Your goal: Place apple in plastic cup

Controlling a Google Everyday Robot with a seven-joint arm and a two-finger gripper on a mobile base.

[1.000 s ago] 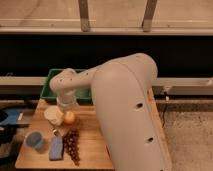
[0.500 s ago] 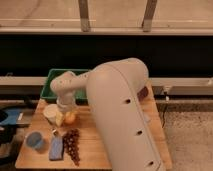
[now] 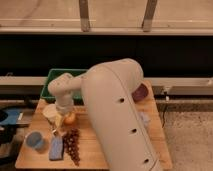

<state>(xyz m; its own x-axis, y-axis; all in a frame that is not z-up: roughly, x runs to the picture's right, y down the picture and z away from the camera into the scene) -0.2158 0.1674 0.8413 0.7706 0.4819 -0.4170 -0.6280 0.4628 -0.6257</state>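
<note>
The gripper [image 3: 61,121] hangs low beside the apple [image 3: 70,118] on the table [image 3: 41,161], grasp impossible to tell; the plastic cup [image 3: 35,140], nearer and left, holds no apple, so placing remains.

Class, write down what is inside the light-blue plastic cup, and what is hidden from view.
Nothing shows inside the plastic cup; its near wall hides part of the bottom. The apple sits outside, by the gripper.

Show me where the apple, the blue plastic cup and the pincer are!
apple [image 3: 70,118]: camera view, the middle of its orange skin.
plastic cup [image 3: 35,140]: camera view, its light-blue rim, near the board's left front corner.
pincer [image 3: 59,122]: camera view, its lower end, just left of the apple.
</note>
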